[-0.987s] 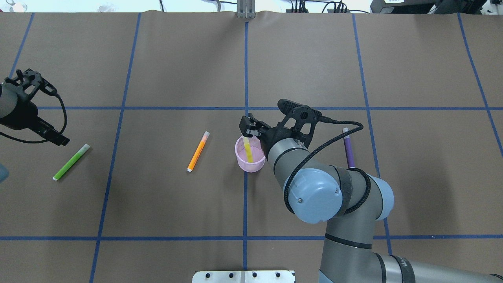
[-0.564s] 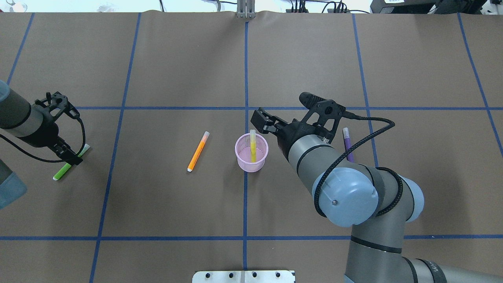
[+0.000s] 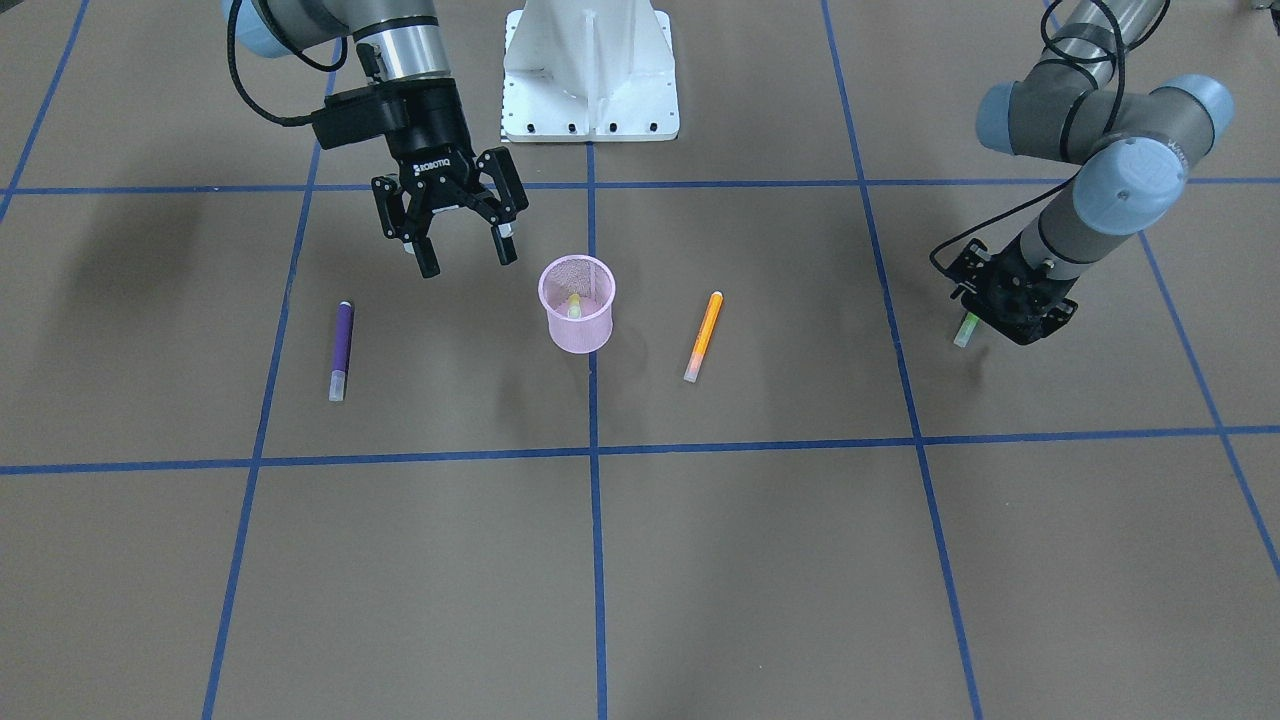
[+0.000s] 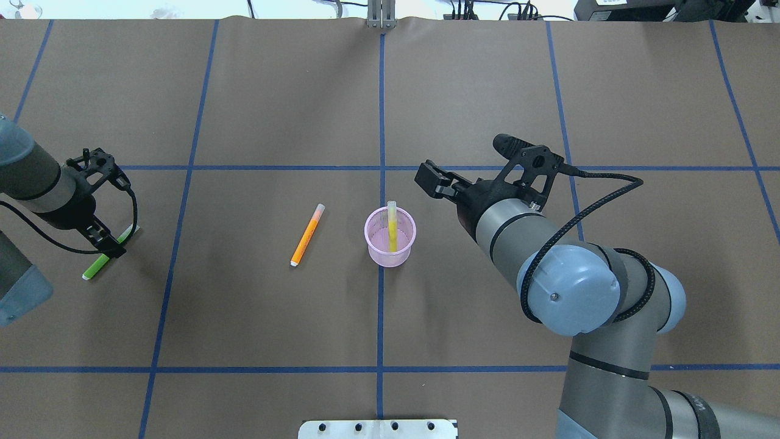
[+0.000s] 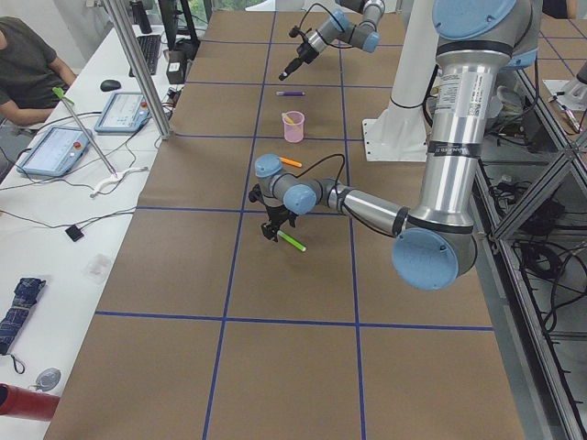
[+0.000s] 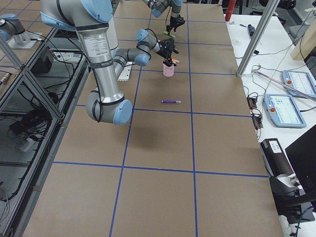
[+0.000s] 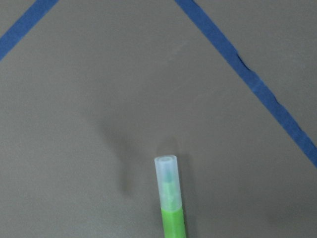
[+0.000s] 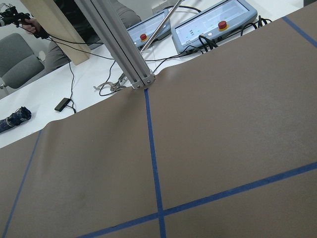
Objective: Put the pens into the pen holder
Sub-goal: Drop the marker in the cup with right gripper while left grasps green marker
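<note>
**Yellow pen in the cup, three pens on the worktop**

The pink mesh pen holder [image 3: 580, 335] stands upright near the middle of the brown worktop [image 3: 760, 560]. The yellow pen [image 4: 392, 228] stands inside it, its pale cap poking above the rim. The right gripper [image 3: 468, 258] hangs near the holder on the robot's right, clear of it, with its jaws spread wide and nothing between them. The purple pen [image 3: 341, 350] lies flat further to that side. The orange pen [image 3: 704, 335] lies on the holder's other side. Well apart to the robot's left, the left gripper [image 4: 111, 246] sits low over the green pen [image 4: 92, 270], covering its middle. Its jaws are still wide, not yet closed on the pen.
</note>
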Controlling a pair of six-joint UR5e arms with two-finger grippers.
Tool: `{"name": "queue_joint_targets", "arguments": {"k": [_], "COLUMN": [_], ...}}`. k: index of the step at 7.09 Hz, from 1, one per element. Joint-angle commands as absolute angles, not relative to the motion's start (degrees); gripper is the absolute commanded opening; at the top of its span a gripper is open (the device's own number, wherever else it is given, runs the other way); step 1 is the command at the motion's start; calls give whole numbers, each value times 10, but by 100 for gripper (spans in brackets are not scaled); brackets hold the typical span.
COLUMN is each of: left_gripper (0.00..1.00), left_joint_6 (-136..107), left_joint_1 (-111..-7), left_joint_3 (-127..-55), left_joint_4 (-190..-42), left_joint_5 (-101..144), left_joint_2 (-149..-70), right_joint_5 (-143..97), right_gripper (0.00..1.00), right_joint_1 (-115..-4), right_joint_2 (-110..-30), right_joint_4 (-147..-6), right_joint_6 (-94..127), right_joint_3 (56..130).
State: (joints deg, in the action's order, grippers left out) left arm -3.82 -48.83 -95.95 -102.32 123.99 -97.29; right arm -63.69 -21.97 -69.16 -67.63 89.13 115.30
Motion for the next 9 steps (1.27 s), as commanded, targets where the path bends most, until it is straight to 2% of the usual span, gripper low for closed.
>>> {"name": "queue_joint_targets", "arguments": {"k": [1,2,3,7,8,9], "left_gripper": [72,60,53,53,42,34], "left_joint_6": [-38,-39,-39,-39,-39,-39], "left_joint_1": [-489,-489,-489,-488,-488,-488], "left_joint_3": [-946,-946,-944,-937,-936,-929], "left_joint_4": [-1020,-1020,-1019,-1020,-1020,-1020], "left_joint_5": [1239,1238,1238,1238,1238,1238], "left_joint_2": [-984,-984,-984,-985,-985,-985], "right_joint_5": [-654,-654,-654,-654,-655,-654], "right_gripper": [99,99,99,99,99,99], "right_joint_1": [-230,-232,-233,-236,-237,-237], "right_joint_2": [-714,-717,-717,-716,-716,-717], "right_joint_4": [-643,-633,-633,-633,-633,-633], "right_joint_6": [887,887,889,889,889,890], "right_joint_3": [1153,1151,1150,1150,1150,1150]}}
